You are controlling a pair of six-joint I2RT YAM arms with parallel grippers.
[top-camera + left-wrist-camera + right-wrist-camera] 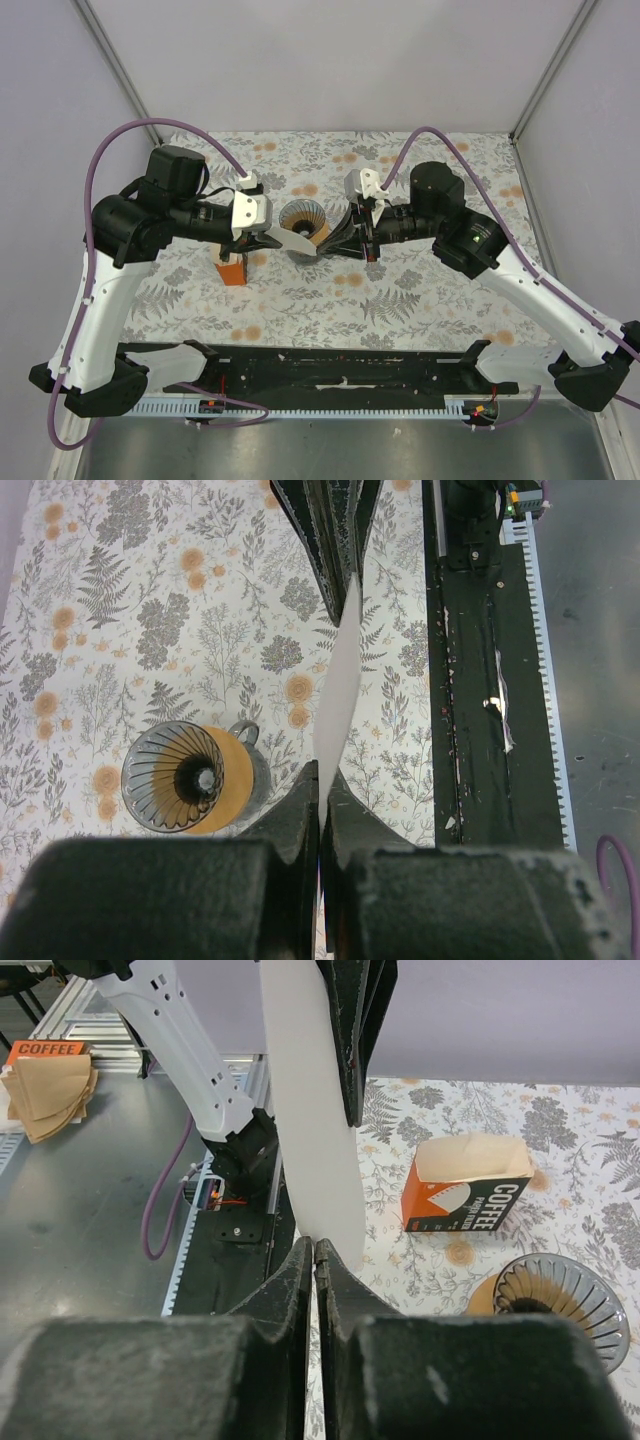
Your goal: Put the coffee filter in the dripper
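The coffee filter, a flat white paper, hangs just in front of the dripper, held between both grippers above the table. My left gripper is shut on its left edge. My right gripper is shut on its right edge. In the left wrist view the filter shows edge-on, running from my left gripper to the right fingers, with the dripper to the left below. In the right wrist view the filter rises from my right gripper; the dripper sits at lower right.
An orange coffee filter box stands left of the dripper, under the left wrist; it also shows in the right wrist view. A black rail runs along the near table edge. Brown filters lie off the table.
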